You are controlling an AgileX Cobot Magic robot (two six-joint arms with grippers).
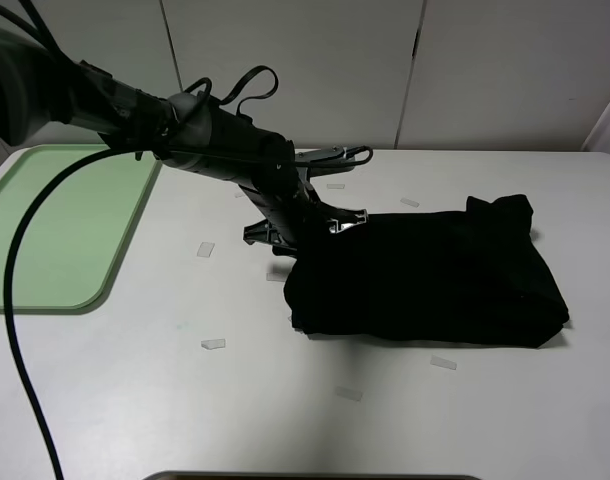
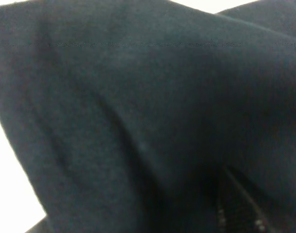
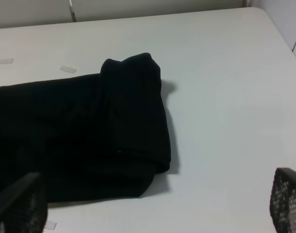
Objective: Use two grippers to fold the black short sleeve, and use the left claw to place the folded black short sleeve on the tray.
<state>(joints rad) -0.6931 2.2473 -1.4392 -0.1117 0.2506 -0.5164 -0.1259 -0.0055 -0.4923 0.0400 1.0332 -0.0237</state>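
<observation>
Exterior high is showing one black short sleeve (image 1: 430,275) lying folded into a compact bundle on the white table (image 1: 135,400), out toward 3 o'clock, so the folding is looking done. One tray (image 1: 65,225) is sitting at 9 o'clock, well apart, and the carry across is remaining. I'm counting two grippers. The left claw (image 1: 330,195) is working at the bundle's 10 o'clock corner, and I cannot tell whether its jaws are gripping. The right gripper (image 3: 153,204) is hanging wide open, holding nothing. At least six pale tape scraps (image 1: 213,344) are dotting the table.
</observation>
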